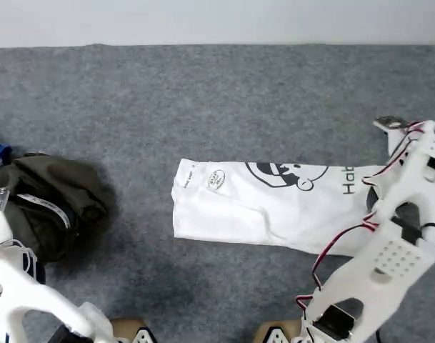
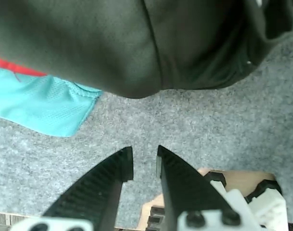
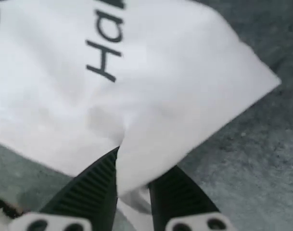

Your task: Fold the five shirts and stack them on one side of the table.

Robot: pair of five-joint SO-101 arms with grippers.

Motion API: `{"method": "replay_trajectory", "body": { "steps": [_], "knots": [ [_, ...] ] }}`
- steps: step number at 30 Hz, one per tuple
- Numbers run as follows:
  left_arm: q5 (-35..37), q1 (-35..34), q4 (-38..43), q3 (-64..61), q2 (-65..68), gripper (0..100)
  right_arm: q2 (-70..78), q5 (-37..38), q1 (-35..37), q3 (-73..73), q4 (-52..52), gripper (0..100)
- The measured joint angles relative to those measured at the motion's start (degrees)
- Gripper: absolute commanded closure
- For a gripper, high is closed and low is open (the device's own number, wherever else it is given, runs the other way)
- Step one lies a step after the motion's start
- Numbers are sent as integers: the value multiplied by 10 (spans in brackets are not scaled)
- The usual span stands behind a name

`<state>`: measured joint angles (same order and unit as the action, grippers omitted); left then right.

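This looks like a robotics lab or a test bench, not a home. The worktop (image 1: 203, 107) is covered with a grey felt-like cloth and stands against a bare pale wall (image 1: 217, 21). The left arm (image 1: 24, 300) and the right arm (image 1: 388, 264) are of white plastic, with loose red and black wires (image 1: 336, 241) and plain wooden plates (image 2: 237, 177) at their base.

The left arm (image 1: 17, 293) and right arm (image 1: 388, 257) are white plastic, red and black cables looping along the right one; their ribbed jaws are black.
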<state>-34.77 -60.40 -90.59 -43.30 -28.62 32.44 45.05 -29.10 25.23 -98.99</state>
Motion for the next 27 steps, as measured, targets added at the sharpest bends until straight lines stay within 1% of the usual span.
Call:
{"method": "replay_trajectory", "body": {
  "steps": [2,8,11,15,22,25,27],
  "knots": [
    [0,0,0,0,0,906,-33,1,25,0,-15,988],
    [2,0,0,0,0,907,-144,-5,117,-8,-15,988],
    [15,0,0,0,0,907,-194,-14,171,-47,-15,988],
    [19,0,0,0,0,907,-249,-47,257,-115,-15,988],
    [48,0,0,-12,0,907,-267,-105,428,-131,-8,988],
    [49,0,-1,-14,0,907,-258,-121,496,-131,17,988],
    [52,0,-1,-14,0,907,-237,-125,527,-131,34,988]
  ]
}}
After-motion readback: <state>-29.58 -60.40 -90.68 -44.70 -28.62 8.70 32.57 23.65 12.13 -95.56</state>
